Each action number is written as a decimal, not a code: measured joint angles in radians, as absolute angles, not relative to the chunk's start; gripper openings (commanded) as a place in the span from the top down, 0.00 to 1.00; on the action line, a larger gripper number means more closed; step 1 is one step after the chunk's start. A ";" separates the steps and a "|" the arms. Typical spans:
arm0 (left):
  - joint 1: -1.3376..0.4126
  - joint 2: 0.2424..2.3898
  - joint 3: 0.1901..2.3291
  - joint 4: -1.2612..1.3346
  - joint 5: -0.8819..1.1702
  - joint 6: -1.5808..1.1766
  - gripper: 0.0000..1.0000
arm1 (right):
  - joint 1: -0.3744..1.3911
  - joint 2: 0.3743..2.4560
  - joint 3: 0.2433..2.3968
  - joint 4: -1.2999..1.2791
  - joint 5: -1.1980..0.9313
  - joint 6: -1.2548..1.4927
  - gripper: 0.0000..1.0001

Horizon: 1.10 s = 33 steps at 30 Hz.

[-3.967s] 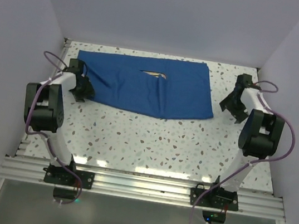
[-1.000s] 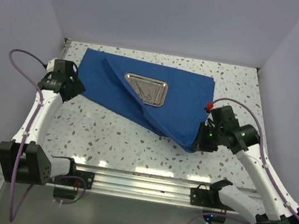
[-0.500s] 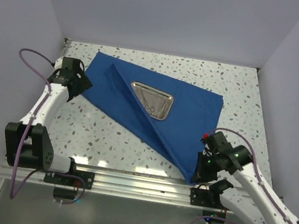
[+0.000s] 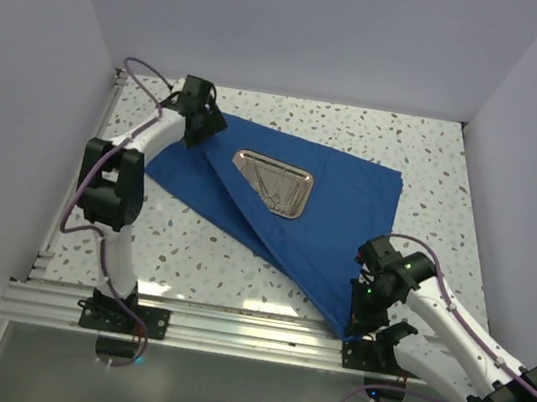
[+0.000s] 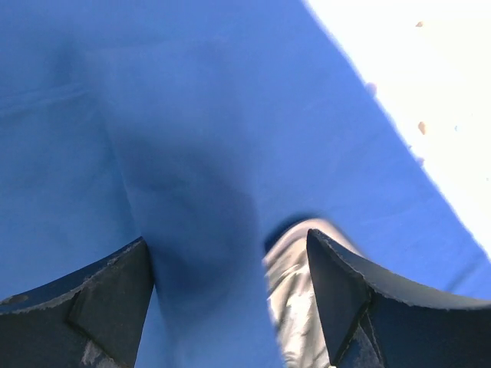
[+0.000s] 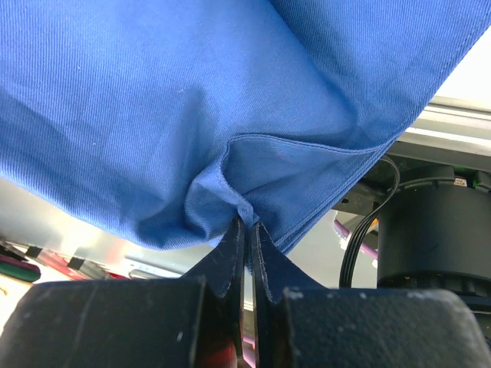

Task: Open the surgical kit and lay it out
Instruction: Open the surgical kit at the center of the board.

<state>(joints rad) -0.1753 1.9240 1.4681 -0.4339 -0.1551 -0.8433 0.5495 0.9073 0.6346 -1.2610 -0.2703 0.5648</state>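
The surgical kit's royal-blue cloth wrap [image 4: 331, 221] lies unfolded slantwise across the table, with one fold ridge [image 4: 237, 211] running along its left half. On it rests a shiny steel tray [image 4: 273, 182] holding thin silver instruments [image 4: 276, 194]. My left gripper [image 4: 207, 126] hovers open over the cloth's far left corner; its wrist view shows blue cloth [image 5: 230, 153] between the fingers [image 5: 107, 299] and a blurred strip of tray [image 5: 295, 307]. My right gripper [image 4: 361, 311] is shut on the cloth's near corner [image 6: 253, 176], pinched between its fingertips [image 6: 245, 230] near the table's front edge.
The speckled tabletop [image 4: 180, 249] is walled in at the back and on both sides. An aluminium rail [image 4: 249, 332] with both arm bases runs along the near edge. The right arm's base and cables [image 6: 430, 230] sit just under the held corner.
My right gripper has pulled the cloth's corner toward the near edge, stretching the wrap out. My left arm has swung from the table's left side to the cloth's far left corner.
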 measured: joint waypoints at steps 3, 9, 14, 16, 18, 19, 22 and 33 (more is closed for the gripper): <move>-0.192 2.028 1.643 -0.453 -0.156 -0.848 0.21 | 0.550 0.904 0.636 -1.260 -0.270 0.564 1.00; -0.195 2.098 1.732 -0.459 -0.168 -0.857 0.34 | 0.550 0.890 0.648 -1.267 -0.253 0.563 1.00; -0.195 2.103 1.690 -0.459 -0.171 -0.867 1.00 | 0.550 0.891 0.656 -1.272 -0.251 0.557 1.00; -0.195 2.112 1.691 -0.461 -0.169 -0.857 1.00 | 0.550 0.897 0.661 -1.274 -0.251 0.556 1.00; -0.195 2.114 1.693 -0.478 -0.171 -0.853 1.00 | 0.550 0.912 0.678 -1.281 -0.248 0.552 1.00; -0.195 2.112 1.694 -0.493 -0.176 -0.853 1.00 | 0.550 0.922 0.694 -1.289 -0.245 0.549 1.00; -0.194 2.076 1.680 -0.550 -0.196 -0.847 1.00 | 0.550 0.963 0.763 -1.308 -0.237 0.543 1.00; -0.194 1.309 1.226 -0.935 -0.309 -0.819 1.00 | 0.551 1.149 1.079 -1.323 -0.106 0.539 1.00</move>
